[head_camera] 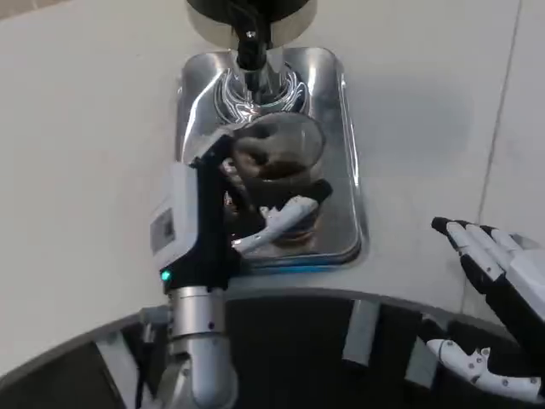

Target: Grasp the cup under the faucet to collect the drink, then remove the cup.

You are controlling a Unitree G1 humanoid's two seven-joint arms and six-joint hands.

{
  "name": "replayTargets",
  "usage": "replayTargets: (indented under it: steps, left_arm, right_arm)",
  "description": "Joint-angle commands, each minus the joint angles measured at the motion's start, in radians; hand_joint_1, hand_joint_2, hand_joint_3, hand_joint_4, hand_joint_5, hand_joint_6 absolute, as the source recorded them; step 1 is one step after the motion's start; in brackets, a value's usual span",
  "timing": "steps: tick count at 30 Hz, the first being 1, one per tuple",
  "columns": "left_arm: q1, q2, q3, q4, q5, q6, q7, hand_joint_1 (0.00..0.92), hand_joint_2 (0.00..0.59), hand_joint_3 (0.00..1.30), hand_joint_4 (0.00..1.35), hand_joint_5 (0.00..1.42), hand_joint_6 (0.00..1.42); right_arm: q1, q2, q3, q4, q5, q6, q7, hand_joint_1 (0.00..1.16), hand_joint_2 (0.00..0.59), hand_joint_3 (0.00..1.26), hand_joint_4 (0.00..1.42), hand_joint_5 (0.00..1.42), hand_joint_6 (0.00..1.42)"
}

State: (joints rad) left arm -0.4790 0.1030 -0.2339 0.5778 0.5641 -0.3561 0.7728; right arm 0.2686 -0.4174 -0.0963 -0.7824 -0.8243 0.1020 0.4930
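White table (85, 128) spread out under me, and at twelve o'clock sits the drink dispenser (251, 17), its dark round base cut off by the top edge. Below it, the steel drip tray (349, 170), shiny and rectangular, running from the dispenser down toward the middle of my view.

Now the cup (285, 166): clear, glass or hard plastic, I can't say which, standing upright on the tray directly beneath the black faucet (249, 51). There's dark liquid in it already, looks like a fair part of the way up, so I judge it carries some weight and will slosh if I tilt it. Clear walls read as stiff, smooth and slippery, maybe wet too; squeeze firm, not hard.

My left hand (221, 213) is on it, coming in from nine o'clock, with its thumb across the lower front of the cup wall and its fingers around the far side. Clamped on the cup, that's my read. Low on the body is a good hold: it keeps the rim free under the faucet. For the lift-out I'd keep it dead upright and draw it toward six o'clock, clear of the tray lip.

My right hand (494, 290) waits at four o'clock, well apart from the tray, fingers spread and holding nothing.
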Motion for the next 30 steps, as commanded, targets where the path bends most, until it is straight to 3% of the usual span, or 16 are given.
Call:
replayTargets:
  steps: [1,12,21,30]
  left_arm:
    - [0.004,0.012,0.010,-0.008,0.017,0.017,0.002,0.720,0.036,1.17,1.28,1.36,1.42]
    - [0.033,0.022,0.014,-0.057,0.019,0.022,-0.013,0.720,0.035,1.18,1.28,1.35,1.42]
    - [0.160,0.081,0.054,-0.252,0.010,0.014,-0.085,0.721,0.034,1.19,1.28,1.35,1.42]
    - [0.273,0.110,0.079,-0.389,0.013,-0.001,-0.146,0.721,0.030,1.20,1.28,1.35,1.42]
  right_arm:
    - [-0.017,-0.013,0.007,0.024,0.016,-0.012,-0.010,0.34,0.420,0.00,0.00,0.00,0.00]
    - [0.016,-0.023,-0.016,0.026,0.049,-0.028,-0.033,0.33,0.419,0.00,0.00,0.00,0.00]
    - [-0.031,-0.054,-0.018,0.066,0.082,-0.052,-0.043,0.32,0.427,0.00,0.00,0.00,0.00]
    - [-0.072,-0.091,-0.018,0.117,0.124,-0.091,-0.065,0.32,0.433,0.00,0.00,0.00,0.00]
